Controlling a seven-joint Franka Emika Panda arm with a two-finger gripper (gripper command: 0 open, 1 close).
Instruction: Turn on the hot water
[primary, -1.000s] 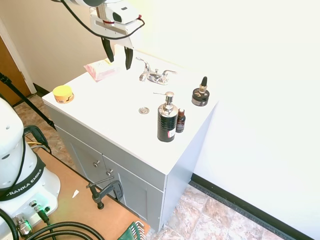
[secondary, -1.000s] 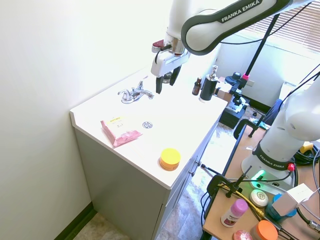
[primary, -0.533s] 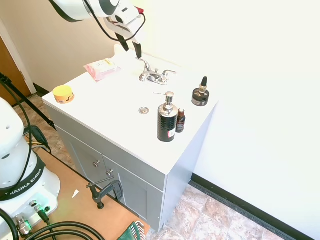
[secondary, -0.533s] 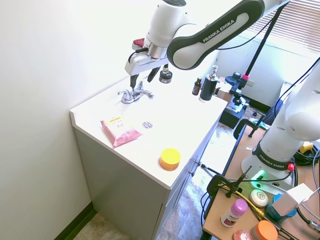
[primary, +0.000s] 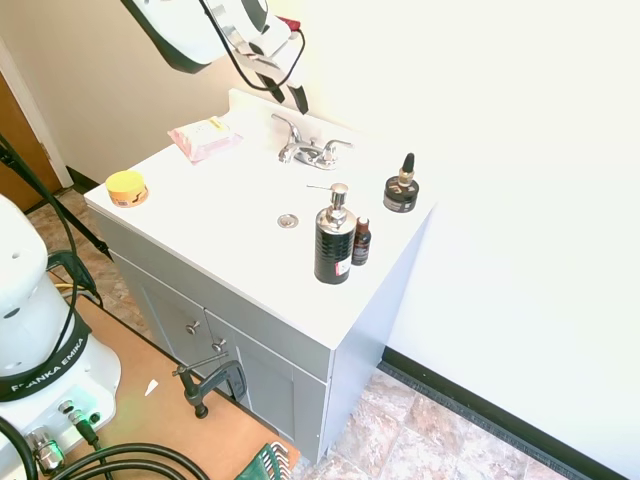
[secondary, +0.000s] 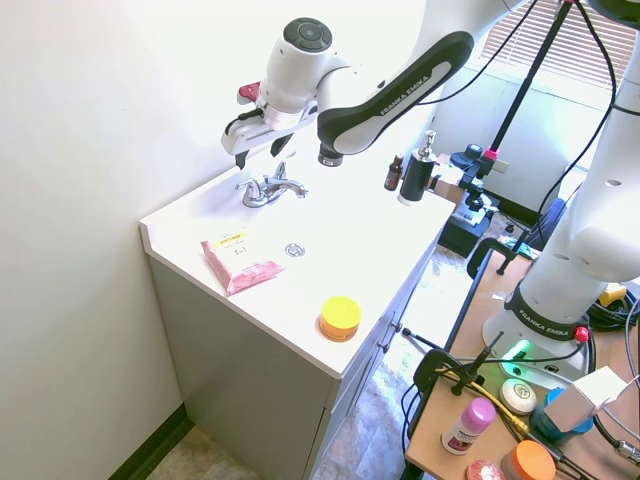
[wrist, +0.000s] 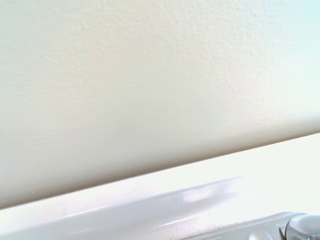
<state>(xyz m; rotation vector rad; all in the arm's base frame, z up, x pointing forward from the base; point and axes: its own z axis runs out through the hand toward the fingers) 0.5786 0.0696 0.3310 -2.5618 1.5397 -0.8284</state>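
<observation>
White desk carries everything, read left to right in the first exterior view: a yellow round tin near the left corner, then a pink packet toward the back edge, then the small chrome tap at the back. The hot water lever is the tap's left-hand one, slim and shiny, standing up at a slant, with the matching right lever just beside the spout. The hand hangs in the air above and just behind that left lever, near the wall, not touching it; its two dark fingers stand slightly apart and hold nothing. In front of the tap lies a small round drain. Further right stand a black pump bottle with a small dark bottle touching its side, and behind them a dropper bottle. In the wrist view only the pale wall, the desk's back ledge and a bit of the tap show.
</observation>
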